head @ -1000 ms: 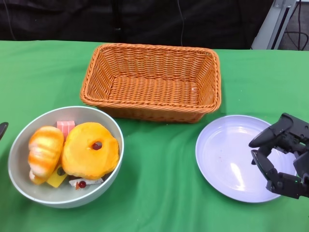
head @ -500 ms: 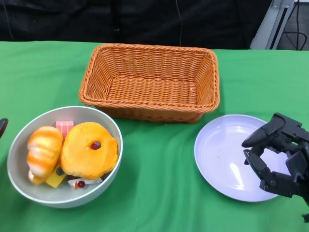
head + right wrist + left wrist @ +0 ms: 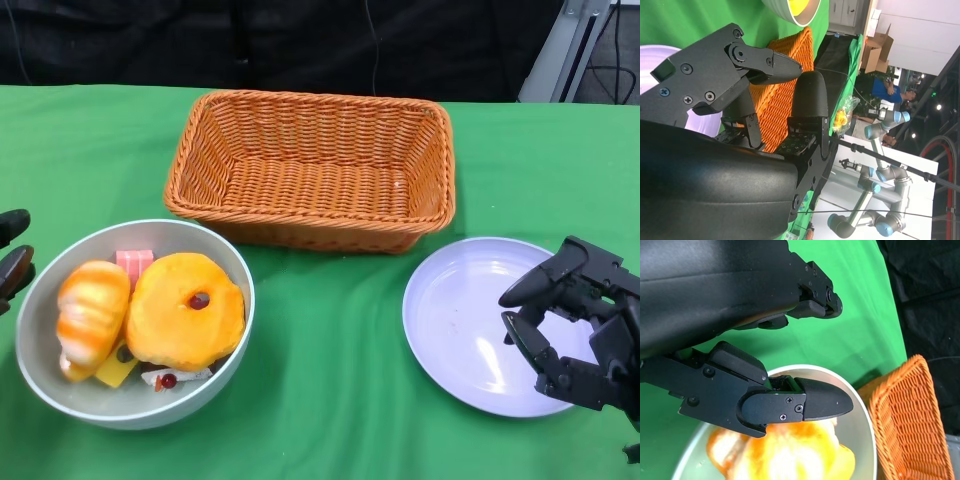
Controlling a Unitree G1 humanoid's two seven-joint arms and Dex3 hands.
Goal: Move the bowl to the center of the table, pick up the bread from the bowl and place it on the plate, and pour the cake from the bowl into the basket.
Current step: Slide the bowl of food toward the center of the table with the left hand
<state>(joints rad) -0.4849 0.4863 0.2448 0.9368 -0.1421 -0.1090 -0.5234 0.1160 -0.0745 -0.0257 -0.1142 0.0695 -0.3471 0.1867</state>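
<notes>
- Since a second ago, the left hand (image 3: 12,258) has come further into the head view at the outer side of the bowl (image 3: 235,272); only a black tip showed there before.
- Over the same second the right hand (image 3: 572,330) has crept a little toward the bowl, further over the plate (image 3: 450,320).
- Left hand: its fingers (image 3: 810,405) are spread apart and hold nothing (the wrist view shows one lying above the bowl's rim, another out over the green cloth (image 3: 330,400)).
- Right hand: it hangs over the plate's far side from the bowl, fingers closed and empty.
- Inside the bowl lie the round orange bread (image 3: 186,310), a striped croissant-like roll (image 3: 92,312) and small cake pieces (image 3: 135,262), pink and yellow.
- Behind the bowl and off to its right stands the wicker basket (image 3: 312,170), its near wall close to the bowl's rim, though whether they touch I cannot tell.
- Well to the right of the bowl lies the plate, bare cloth between them.
</notes>
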